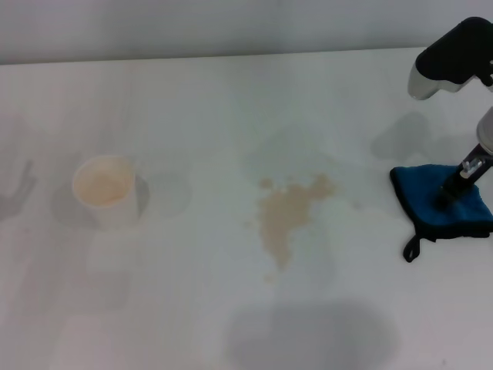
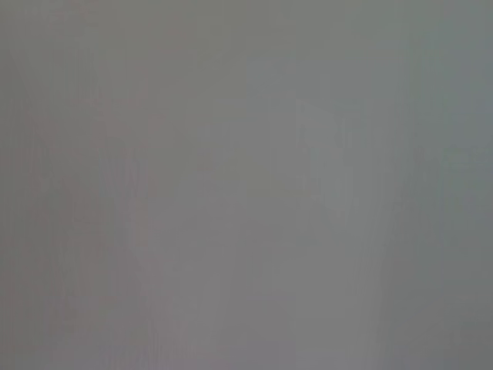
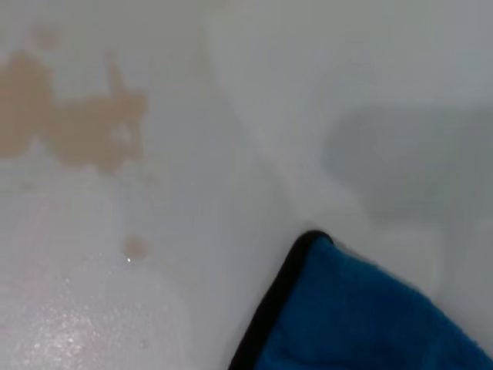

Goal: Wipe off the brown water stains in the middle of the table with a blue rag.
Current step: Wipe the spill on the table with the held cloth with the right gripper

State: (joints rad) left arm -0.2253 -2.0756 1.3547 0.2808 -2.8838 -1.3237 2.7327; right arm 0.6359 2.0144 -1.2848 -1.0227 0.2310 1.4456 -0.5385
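Note:
The brown water stains [image 1: 289, 212] lie as a tan splotch with small droplets in the middle of the white table [image 1: 192, 308]. The blue rag [image 1: 427, 193], black-edged with a black loop, lies flat on the table at the right, apart from the stains. My right gripper [image 1: 456, 191] comes down from the right edge and its tip rests on the rag's top. The right wrist view shows a corner of the rag [image 3: 370, 316] and part of the stains [image 3: 77, 123]. My left gripper is out of view; the left wrist view shows only plain grey.
A white cup [image 1: 108, 189] with a beige inside stands on the left part of the table. The table's far edge runs along the top of the head view.

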